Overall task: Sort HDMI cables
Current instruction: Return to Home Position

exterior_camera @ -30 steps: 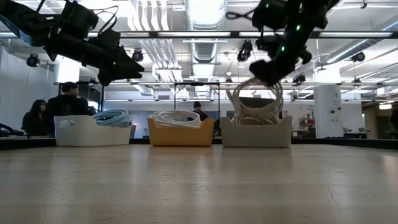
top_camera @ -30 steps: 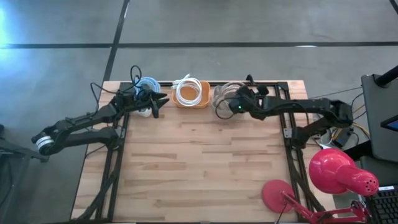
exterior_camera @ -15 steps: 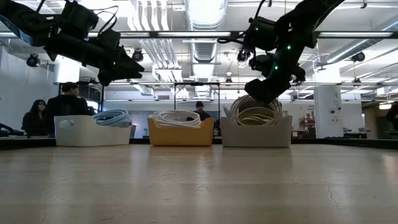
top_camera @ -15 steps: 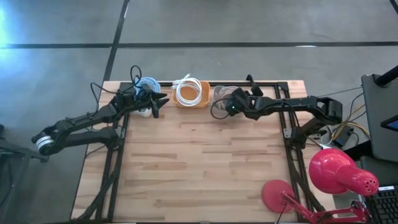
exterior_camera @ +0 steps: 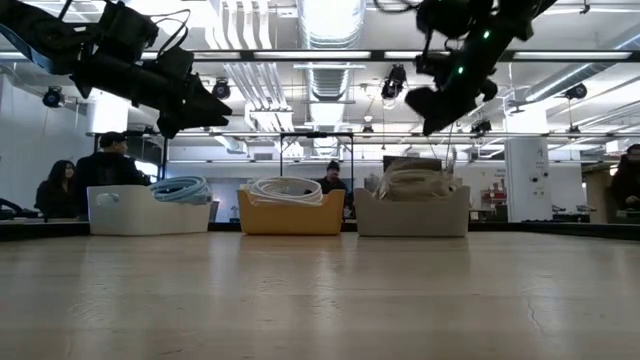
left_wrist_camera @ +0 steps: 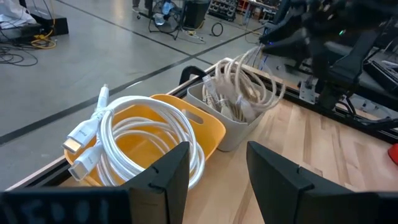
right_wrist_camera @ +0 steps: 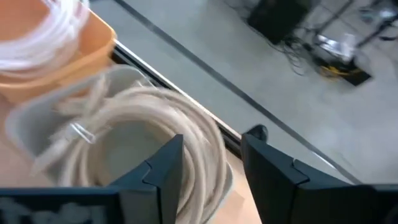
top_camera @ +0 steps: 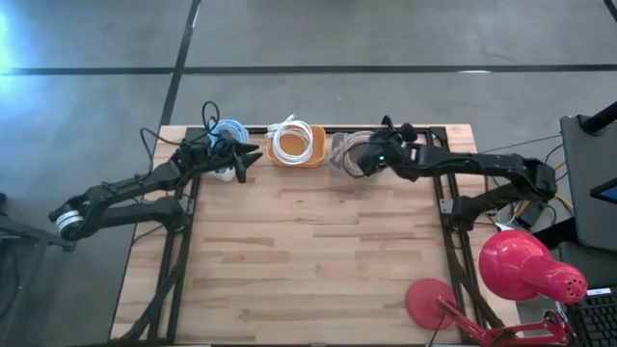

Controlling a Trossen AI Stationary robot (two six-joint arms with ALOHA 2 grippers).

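Note:
Three bins stand in a row at the table's far edge. A white bin (exterior_camera: 125, 212) holds light blue HDMI cables (top_camera: 229, 133). An orange bin (top_camera: 312, 152) holds white coils (left_wrist_camera: 143, 134). A grey bin (exterior_camera: 412, 216) holds beige coils (right_wrist_camera: 143, 118), lying in a heap inside it. My right gripper (exterior_camera: 426, 112) hovers open above the grey bin, clear of the beige coils, with nothing between its fingers. My left gripper (top_camera: 249, 154) hangs open and empty in the air in front of the white bin, pointing toward the other bins.
The wooden table top (top_camera: 308, 251) in front of the bins is bare. A red desk lamp (top_camera: 525, 265) stands at the near right corner. People (exterior_camera: 105, 165) sit in the room beyond the far edge.
My right gripper held a beige coil upright over the grey bin, sank with it toward the bin, then opened and let go. The coil now lies in the grey bin on the other beige coils, and the gripper has risen clear of it.

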